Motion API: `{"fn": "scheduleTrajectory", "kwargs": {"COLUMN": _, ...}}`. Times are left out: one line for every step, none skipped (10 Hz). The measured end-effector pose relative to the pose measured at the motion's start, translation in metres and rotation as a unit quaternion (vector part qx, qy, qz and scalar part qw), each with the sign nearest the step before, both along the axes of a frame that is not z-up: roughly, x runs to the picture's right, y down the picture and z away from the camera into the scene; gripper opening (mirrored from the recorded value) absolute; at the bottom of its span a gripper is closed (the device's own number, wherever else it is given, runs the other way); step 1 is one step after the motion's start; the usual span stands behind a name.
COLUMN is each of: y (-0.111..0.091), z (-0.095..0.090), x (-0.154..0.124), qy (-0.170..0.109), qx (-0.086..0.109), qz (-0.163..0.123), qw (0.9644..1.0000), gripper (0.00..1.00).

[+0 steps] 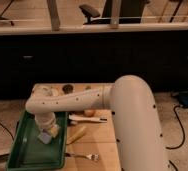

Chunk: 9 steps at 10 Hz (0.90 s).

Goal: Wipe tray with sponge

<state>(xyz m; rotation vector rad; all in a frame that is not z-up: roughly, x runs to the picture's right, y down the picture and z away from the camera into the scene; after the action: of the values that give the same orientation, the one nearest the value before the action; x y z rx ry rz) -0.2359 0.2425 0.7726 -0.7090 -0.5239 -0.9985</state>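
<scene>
The dark green tray (24,155) lies at the front left of the wooden table. My white arm reaches left across the table and bends down into the tray. My gripper (47,131) points down over the tray's middle right and is shut on the pale blue-grey sponge (44,138). The sponge rests against the tray floor. The gripper body hides the top of the sponge.
A yellow elongated object (77,135) lies just right of the tray. A fork (85,156) lies near the table's front edge. A knife (88,119) and a small round object (89,113) lie under the arm. A brown item (67,89) sits at the back.
</scene>
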Motion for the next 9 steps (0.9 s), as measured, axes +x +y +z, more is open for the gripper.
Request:
{"fn": "scheduleTrajectory", "kwargs": {"y": 0.006, "z": 0.002, "x": 0.001, "qy": 0.000, "qx": -0.006, "qz": -0.002, "qw": 1.0000, "gripper": 0.00}}
{"fn": "scheduleTrajectory", "kwargs": {"y": 0.013, "z": 0.007, "x": 0.004, "qy": -0.001, "qx": -0.013, "qz": 0.002, "qw": 0.9999, "gripper": 0.00}}
{"fn": "scheduleTrajectory", "kwargs": {"y": 0.016, "z": 0.009, "x": 0.007, "qy": -0.002, "qx": -0.018, "qz": 0.005, "qw": 0.9998, "gripper": 0.00}}
{"fn": "scheduleTrajectory", "kwargs": {"y": 0.018, "z": 0.012, "x": 0.009, "qy": -0.002, "qx": -0.021, "qz": 0.008, "qw": 0.9997, "gripper": 0.00}}
{"fn": "scheduleTrajectory", "kwargs": {"y": 0.019, "z": 0.014, "x": 0.010, "qy": -0.003, "qx": -0.025, "qz": 0.012, "qw": 0.9996, "gripper": 0.00}}
{"fn": "scheduleTrajectory", "kwargs": {"y": 0.018, "z": 0.014, "x": 0.010, "qy": -0.003, "qx": -0.025, "qz": 0.014, "qw": 0.9996, "gripper": 0.00}}
{"fn": "scheduleTrajectory", "kwargs": {"y": 0.016, "z": 0.015, "x": 0.011, "qy": -0.003, "qx": -0.023, "qz": 0.016, "qw": 0.9996, "gripper": 0.00}}
{"fn": "scheduleTrajectory", "kwargs": {"y": 0.010, "z": 0.017, "x": 0.008, "qy": -0.006, "qx": -0.020, "qz": 0.017, "qw": 0.9996, "gripper": 0.00}}
{"fn": "scheduleTrajectory", "kwargs": {"y": 0.007, "z": 0.018, "x": 0.004, "qy": -0.009, "qx": -0.019, "qz": 0.015, "qw": 0.9996, "gripper": 0.00}}
